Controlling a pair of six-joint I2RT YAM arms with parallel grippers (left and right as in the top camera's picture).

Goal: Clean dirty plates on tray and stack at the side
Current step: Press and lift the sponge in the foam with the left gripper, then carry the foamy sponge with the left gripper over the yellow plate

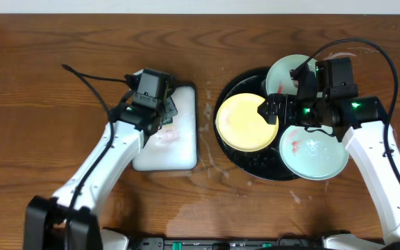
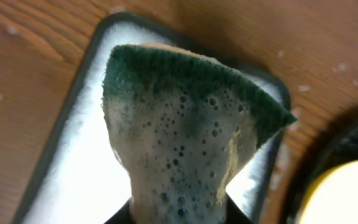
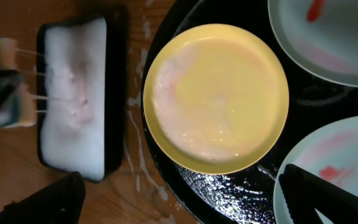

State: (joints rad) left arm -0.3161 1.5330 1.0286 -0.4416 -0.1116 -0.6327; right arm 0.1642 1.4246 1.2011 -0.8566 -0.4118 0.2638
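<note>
Three plates lie on the black tray (image 1: 254, 171). The yellow plate (image 1: 246, 122) (image 3: 216, 96) is filmed with soapy foam. One mint-white plate (image 1: 290, 73) sits at the back. The other mint-white plate (image 1: 314, 153) (image 3: 347, 155) is at the front right and carries red smears. My right gripper (image 1: 287, 114) (image 3: 185, 205) hovers open over the tray, beside the yellow plate, with nothing between its fingers. Over the white foam tray (image 1: 176, 146), my left gripper (image 1: 160, 111) (image 2: 178, 214) is shut on a foamy green-topped sponge (image 2: 185, 137).
The foam-filled rectangular tray (image 3: 73, 112) (image 2: 61, 180) lies left of the black tray (image 3: 229, 193). Soapy drips mark the wood between them. A black cable loops from my left arm above the table. The yellow plate's edge (image 2: 340, 193) shows in the left wrist view.
</note>
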